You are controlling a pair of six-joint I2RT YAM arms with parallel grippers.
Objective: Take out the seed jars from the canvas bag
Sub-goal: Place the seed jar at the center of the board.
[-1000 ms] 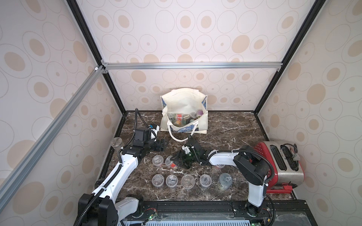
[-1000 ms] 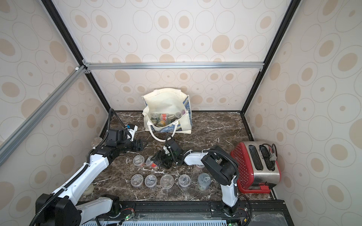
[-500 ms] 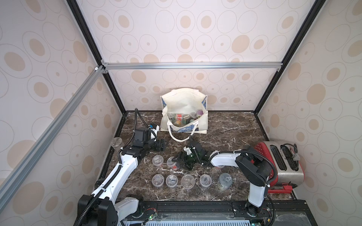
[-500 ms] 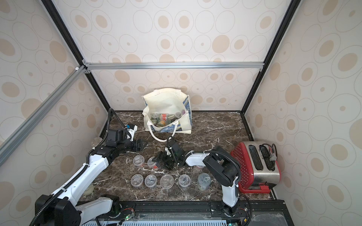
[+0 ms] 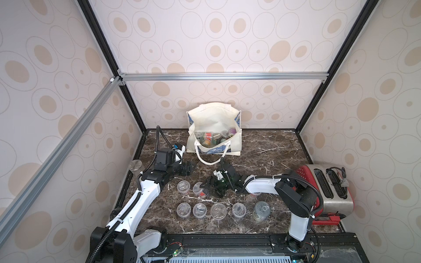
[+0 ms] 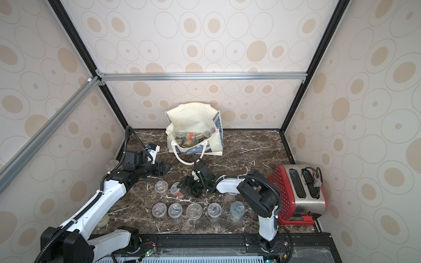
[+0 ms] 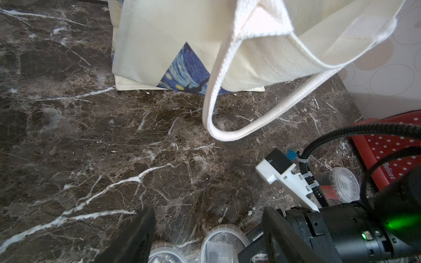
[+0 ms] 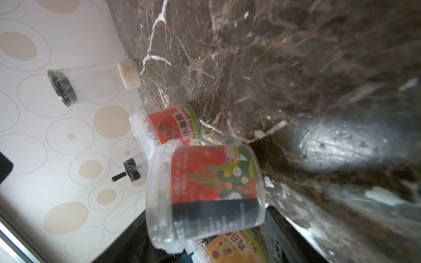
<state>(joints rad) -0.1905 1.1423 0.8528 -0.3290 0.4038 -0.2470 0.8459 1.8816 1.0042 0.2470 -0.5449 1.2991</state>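
Observation:
The cream canvas bag (image 5: pixel 214 118) (image 6: pixel 191 116) stands open at the back, with several seed jars (image 5: pixel 208 136) inside. My right gripper (image 5: pixel 208 186) (image 8: pixel 206 214) is shut on a red-labelled seed jar (image 8: pixel 211 177) (image 5: pixel 200 190), which hangs tilted just over the marble. Its lid end and base end each touch a finger. Beside it stands a tomato-labelled jar (image 8: pixel 168 127) (image 5: pixel 183 186). Several more jars (image 5: pixel 199 210) form a row near the front. My left gripper (image 5: pixel 189 168) (image 7: pixel 208 210) is open and empty, low over the table in front of the bag's strap handle (image 7: pixel 227 134).
A red and steel toaster (image 5: pixel 328 189) sits at the right edge. A tall clear cylinder with beige grains (image 8: pixel 91 84) (image 5: pixel 135 167) stands by the left wall. One more jar (image 7: pixel 344 186) sits under my right arm, and a larger clear can (image 5: pixel 261 210) ends the front row.
My right gripper has crept a little to the left with the tilted jar. The left arm has not moved.

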